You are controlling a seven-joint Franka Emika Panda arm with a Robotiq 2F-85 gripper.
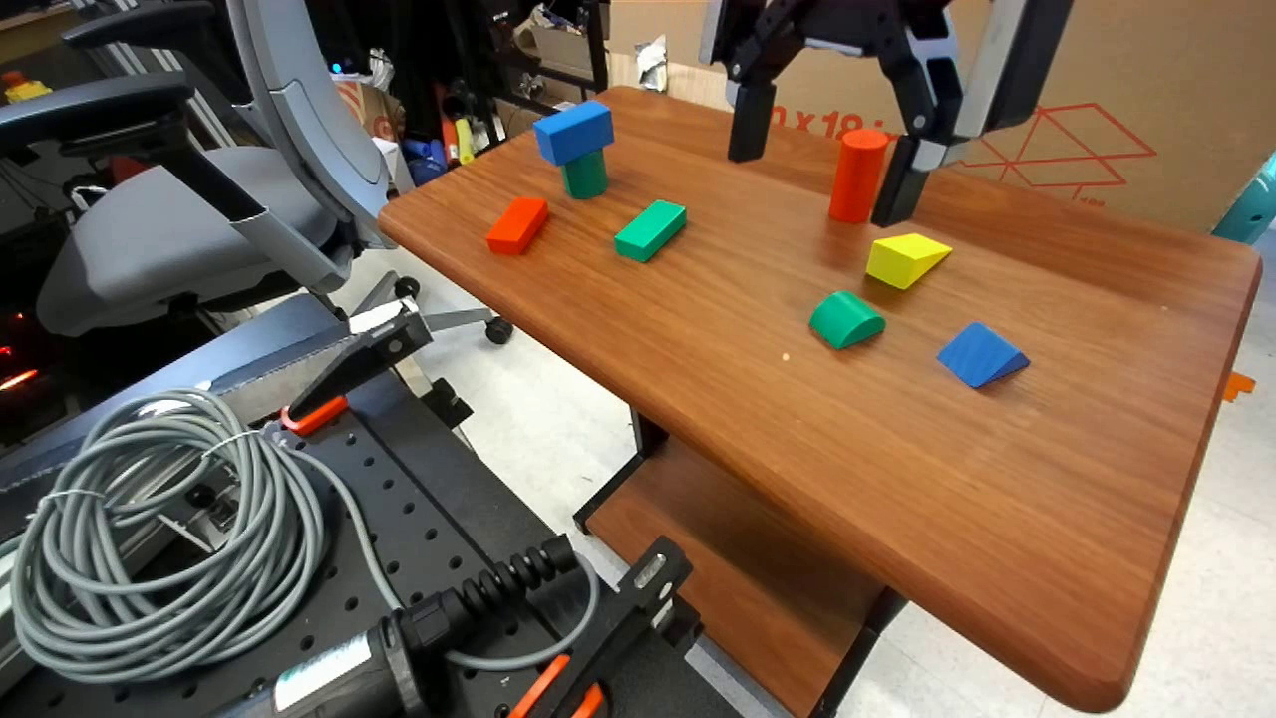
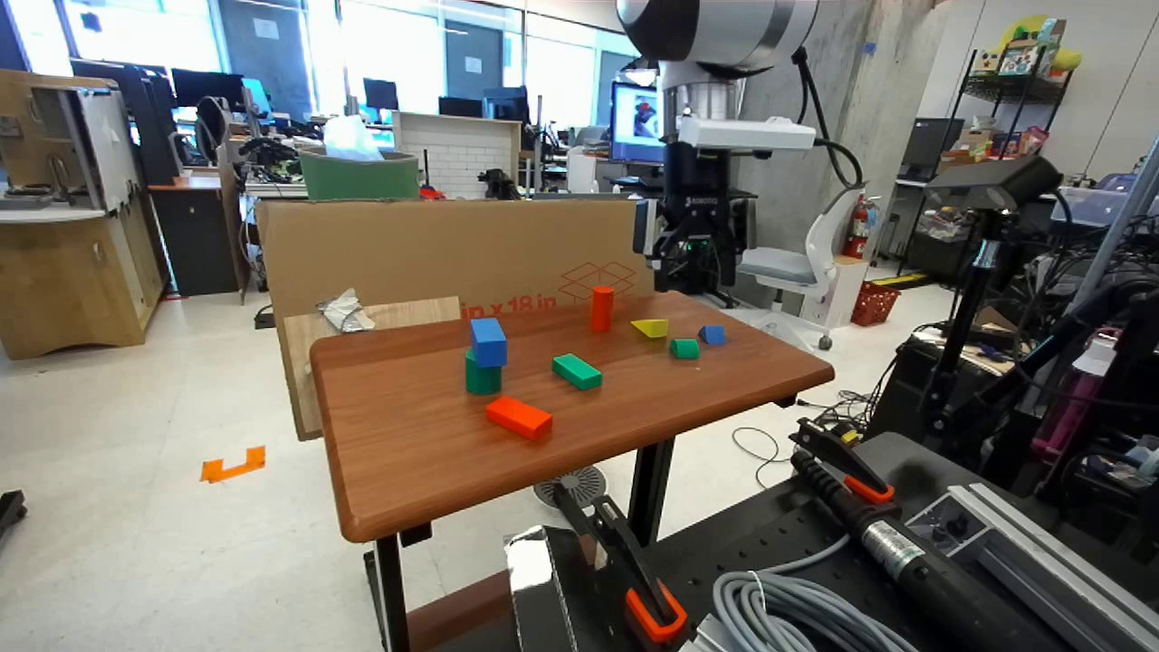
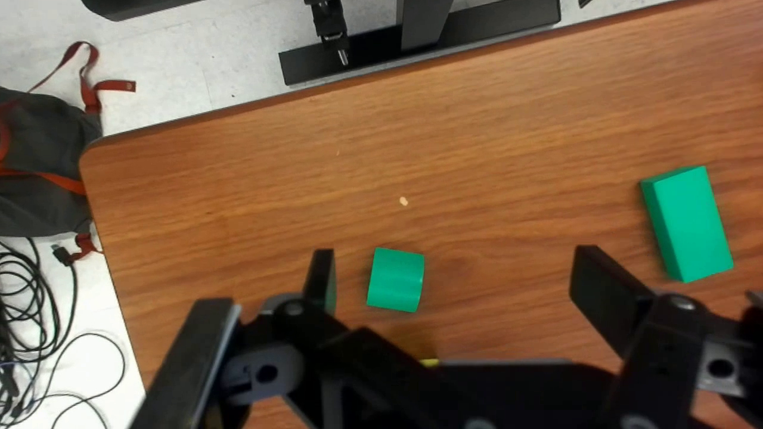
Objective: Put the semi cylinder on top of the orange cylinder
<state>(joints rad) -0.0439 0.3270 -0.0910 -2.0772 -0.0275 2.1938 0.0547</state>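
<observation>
1. My gripper (image 3: 456, 271) hangs above the table (image 1: 997, 479), jaws spread wide and pointing down, nothing held; that width, I judge, leaves room to take a piece from both sides.
2. The semi cylinder (image 1: 847, 321) lies on the table, apparently flat face down and round back up, which should stop it rolling and suit its seat to come.
3. In the wrist view it shows between my jaws, but nearer one of them, so I probably need to centre before descending.
4. The orange cylinder (image 1: 859, 178) stands upright, flat top bare: a steady base, I think, though narrow.
5. The yellow wedge (image 1: 905, 261) sits roughly between the two, so I should lift well up before crossing.
</observation>
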